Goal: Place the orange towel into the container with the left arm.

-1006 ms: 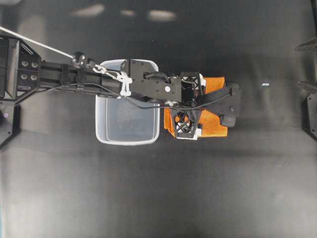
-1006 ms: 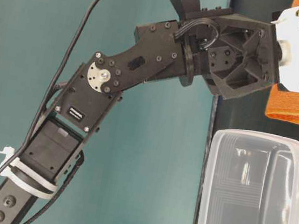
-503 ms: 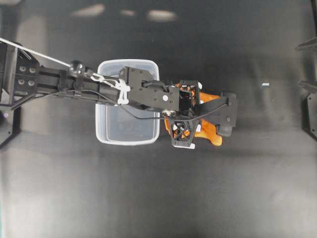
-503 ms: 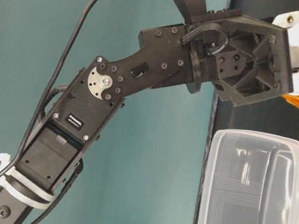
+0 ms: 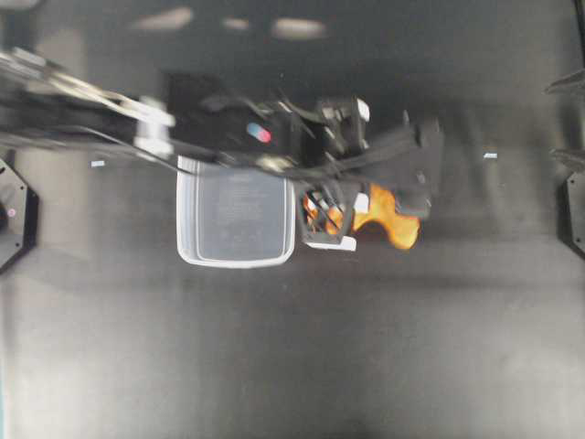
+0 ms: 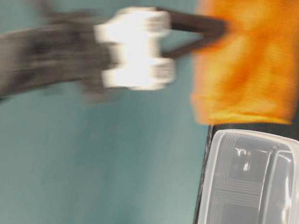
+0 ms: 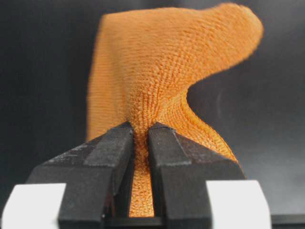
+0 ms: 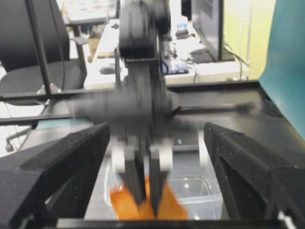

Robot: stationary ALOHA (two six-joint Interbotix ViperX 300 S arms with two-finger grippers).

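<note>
One step done, judging by the grip: left claw point(image 7: 140, 138) clamped shut on a pinched fold of the orange towel point(image 7: 162, 71), cloth hanging clear of the dark tabletop point(image 5: 366, 347) beside the container point(image 5: 236, 261) (arm badly blurred in the overhead view). Carry stage now. Next: shift over the tub's open mouth, lower, release. Right claw point(image 8: 157, 171) spread wide, gripping nothing.

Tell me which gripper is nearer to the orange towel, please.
Left. The left gripper has its jaws shut on the orange towel, holding it beside the container. The right gripper is open and apart from the towel, viewing it from a distance.
</note>
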